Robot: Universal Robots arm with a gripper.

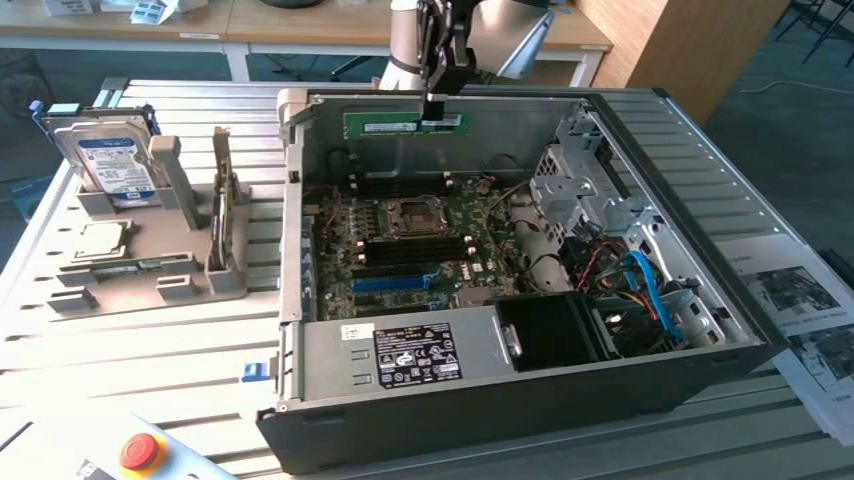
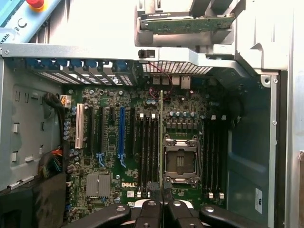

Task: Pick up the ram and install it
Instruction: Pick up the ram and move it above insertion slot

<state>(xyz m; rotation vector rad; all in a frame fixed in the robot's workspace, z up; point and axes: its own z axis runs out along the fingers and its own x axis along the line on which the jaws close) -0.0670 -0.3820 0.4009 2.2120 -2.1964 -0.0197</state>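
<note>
The ram (image 1: 384, 125) is a long green stick with a white label, and it hangs level above the far end of the open computer case (image 1: 534, 400). My gripper (image 1: 435, 118) is shut on the stick's top edge near one end. In the wrist view the ram (image 2: 161, 133) shows edge-on as a thin line running out from my gripper (image 2: 161, 190). There it lies over the motherboard (image 2: 114, 156), between the black memory slots (image 2: 147, 147) and the processor socket (image 2: 180, 161). It is held well above the board.
At the exterior view's left, a grey fixture (image 1: 134, 285) holds a hard drive (image 1: 114, 165), a silver processor chip (image 1: 100, 240) and an upright card (image 1: 220, 200). The power supply (image 1: 400, 355) and blue cables (image 1: 651, 285) fill the case's near end. A red stop button (image 1: 140, 452) sits in front.
</note>
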